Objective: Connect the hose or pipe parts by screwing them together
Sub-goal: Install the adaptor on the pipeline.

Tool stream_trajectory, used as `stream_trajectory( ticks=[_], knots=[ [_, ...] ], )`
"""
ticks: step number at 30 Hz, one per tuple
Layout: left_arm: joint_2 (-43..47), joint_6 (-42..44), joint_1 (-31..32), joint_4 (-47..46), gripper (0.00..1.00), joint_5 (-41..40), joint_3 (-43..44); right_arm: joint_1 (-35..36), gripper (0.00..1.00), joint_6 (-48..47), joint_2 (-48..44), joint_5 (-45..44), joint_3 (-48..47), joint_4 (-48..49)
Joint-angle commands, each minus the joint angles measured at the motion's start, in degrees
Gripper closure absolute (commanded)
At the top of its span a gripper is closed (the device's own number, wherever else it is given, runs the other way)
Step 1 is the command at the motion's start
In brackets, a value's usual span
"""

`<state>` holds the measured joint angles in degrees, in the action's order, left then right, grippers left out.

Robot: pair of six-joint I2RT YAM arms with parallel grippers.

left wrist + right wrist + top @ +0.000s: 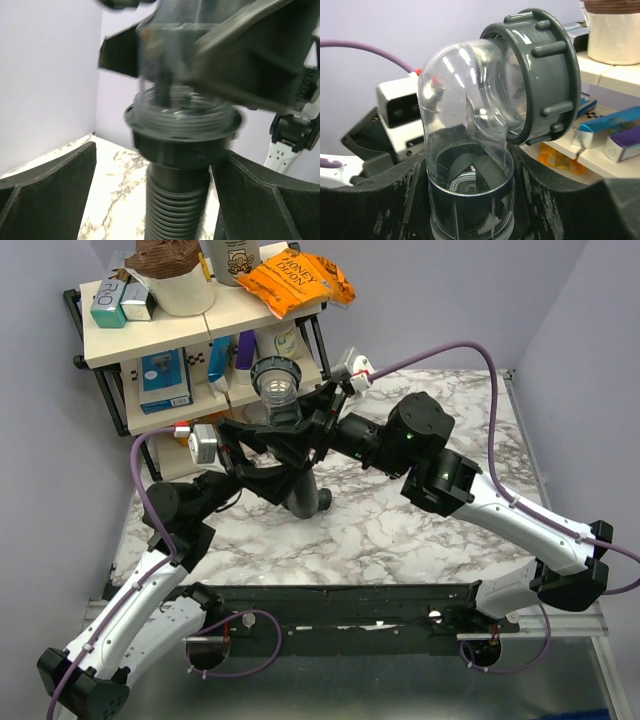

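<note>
We note the right end effector (470,200) clenched on a clear elbow (465,125) bearing a grey nut (545,75), its threaded end meeting the collar (180,140) of the upright hose (175,210) over the desk (400,530), while the left end effector (155,195) is released, straddling the hose without touching.

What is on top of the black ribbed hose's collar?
A clear elbow, held between the right fingers, its threaded end meeting the collar of the hose. A grey ring nut sits on its other mouth. The collar hides how deep the threads sit.

The elbow (465,115) is clear, nut (550,75) grey, hose (175,210) black, table (400,540) marbled white.
</note>
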<state>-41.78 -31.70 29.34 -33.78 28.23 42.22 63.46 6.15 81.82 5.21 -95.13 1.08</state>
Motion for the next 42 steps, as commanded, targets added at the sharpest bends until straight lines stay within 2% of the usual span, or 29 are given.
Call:
stream_trajectory(
  ticks=[1, 7, 20, 28, 42],
  knots=[
    [0.91, 0.86, 0.10, -2.43, 0.01, 1.83, -1.08, 0.26, 0.99, 4.83, -1.93, 3.49, 3.55, 7.35],
    [1.53, -0.28, 0.10, -3.31, 0.01, 1.57, -0.73, 0.26, 0.99, 6.15, -2.46, 4.89, 4.60, 8.23],
    [3.37, -8.98, 0.10, -5.77, 0.01, 4.47, 1.46, 0.26, 0.99, 4.75, -2.81, 3.23, 4.96, 7.18],
    [3.55, -7.59, 0.10, -4.80, 0.01, 4.03, 1.11, 0.26, 0.99, 4.48, -3.07, 2.78, 4.52, 6.65],
    [1.44, -6.79, 0.19, -7.44, 0.14, 4.29, 0.50, 0.26, 0.99, 10.36, -0.35, 7.53, 3.73, 10.17]
  ],
)
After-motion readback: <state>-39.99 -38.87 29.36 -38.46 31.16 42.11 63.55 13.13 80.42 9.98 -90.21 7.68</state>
